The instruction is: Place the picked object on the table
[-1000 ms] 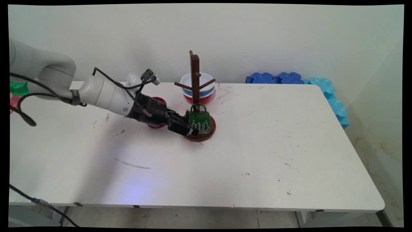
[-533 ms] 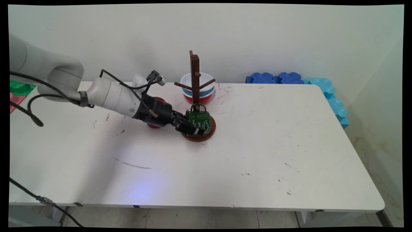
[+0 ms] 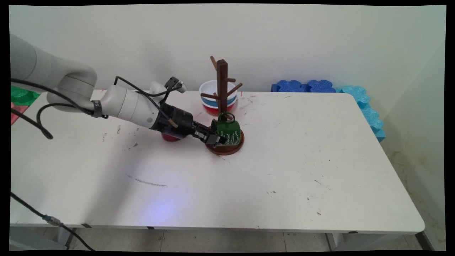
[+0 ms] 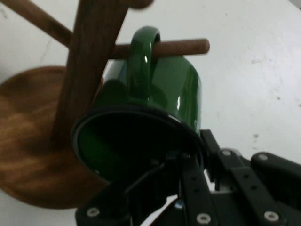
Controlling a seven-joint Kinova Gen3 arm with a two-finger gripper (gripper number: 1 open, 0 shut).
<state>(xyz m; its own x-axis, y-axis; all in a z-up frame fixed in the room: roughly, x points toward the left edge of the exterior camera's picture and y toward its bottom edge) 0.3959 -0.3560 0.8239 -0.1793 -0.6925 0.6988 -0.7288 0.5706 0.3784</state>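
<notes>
A dark green mug lies on its side over the round base of a brown wooden mug tree. My gripper comes in low from the left and is shut on the mug's rim. In the hand view the mug opens toward the camera and its handle loops over a horizontal peg beside the post. The gripper pinches the rim's lower right edge, one finger inside the mug. The wooden base lies to the left.
A red cup stands behind my wrist, mostly hidden. Stacked white, blue and red bowls sit behind the tree. Blue foam pieces and cyan ones line the far right edge. Green and red items lie at far left.
My gripper pushed right with the green mug. The mug tree slid right with it and turned, so its pegs now point differently.
</notes>
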